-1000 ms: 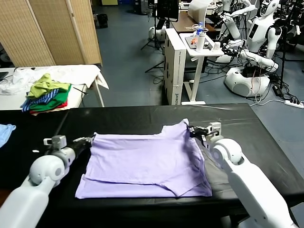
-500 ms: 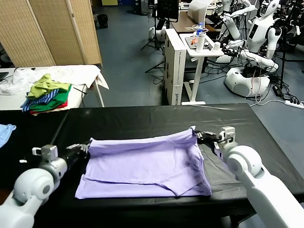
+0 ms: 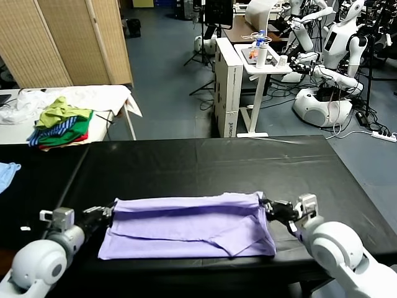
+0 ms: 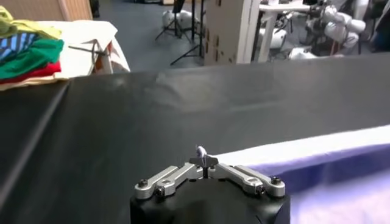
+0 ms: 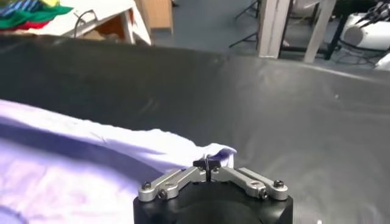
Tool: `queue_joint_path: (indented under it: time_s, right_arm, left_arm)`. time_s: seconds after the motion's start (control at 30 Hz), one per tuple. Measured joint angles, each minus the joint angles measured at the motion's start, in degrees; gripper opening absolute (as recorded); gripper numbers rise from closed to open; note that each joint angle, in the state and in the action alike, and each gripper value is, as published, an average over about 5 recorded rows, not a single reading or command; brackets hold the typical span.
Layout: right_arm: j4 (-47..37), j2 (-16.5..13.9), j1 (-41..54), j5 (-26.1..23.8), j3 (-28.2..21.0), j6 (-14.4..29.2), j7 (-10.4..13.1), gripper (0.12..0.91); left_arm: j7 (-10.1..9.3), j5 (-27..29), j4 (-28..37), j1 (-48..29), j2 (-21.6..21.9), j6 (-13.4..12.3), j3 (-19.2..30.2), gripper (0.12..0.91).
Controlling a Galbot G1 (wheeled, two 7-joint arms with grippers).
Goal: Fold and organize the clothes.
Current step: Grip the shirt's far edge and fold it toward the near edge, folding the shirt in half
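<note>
Lavender fabric of the T-shirt (image 3: 189, 225) lies folded lengthwise on the black table (image 3: 198, 164), near its front edge, forming a long band between the two arms. Its far edge is doubled over toward the robot, with a darker fold line running along the band.

The left claw (image 3: 109, 212) is held above the table at the shirt's left end, pinched shut on a small tuft of the cloth; the left wrist view shows that tuft poking up between the closed tips (image 4: 203, 159). The right claw (image 3: 268, 207) is at the shirt's right end, likewise clamped on a corner of the fabric, seen bunched at its tips in the right wrist view (image 5: 209, 162).

Beyond the table, a pile of green, yellow and striped garments (image 3: 60, 122) rests on a white side table (image 3: 111, 99). A light blue cloth (image 3: 6, 172) lies at the far left.
</note>
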Motion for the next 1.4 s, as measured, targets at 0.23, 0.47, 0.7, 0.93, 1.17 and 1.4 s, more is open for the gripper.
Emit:
queue_joint_path:
  time_s: [0.23,0.47,0.7,0.93,1.17,1.4]
  right_arm:
    - [-0.03,0.15,-1.29,-1.28,-1.16,0.00,-0.20,0.139]
    - [-0.34,0.17,-1.86,-1.99,-1.83,0.00,-0.57,0.139]
    - [-0.45,0.49,-1.71,-2.17,-2.61,0.00,-0.95,0.139]
    - [-0.53,0.49,-1.38,-2.39,-3.13,0.00,-1.27,0.139]
    - [-0.17,-0.19,-1.43,-2.29,-2.62,0.00,-2.56,0.183]
    - [1.99,-1.20,-2.82,-0.72,-0.14,0.00,-2.99,0.581]
  left_arm:
    - [1.36,2.97,-1.28,3.42,-1.12,0.58,-1.24,0.147]
    - [1.28,4.42,-2.40,5.42,-2.10,0.71,-1.59,0.147]
    - [0.89,4.87,-4.04,7.59,-2.55,0.68,-3.10,0.147]
    - [0.86,7.34,-5.21,10.22,-3.92,0.65,-4.01,0.147]
    - [0.87,10.19,-6.04,12.75,-5.84,0.50,-4.39,0.147]
    - [0.18,11.64,-7.45,14.39,-7.45,1.20,-4.76,0.413]
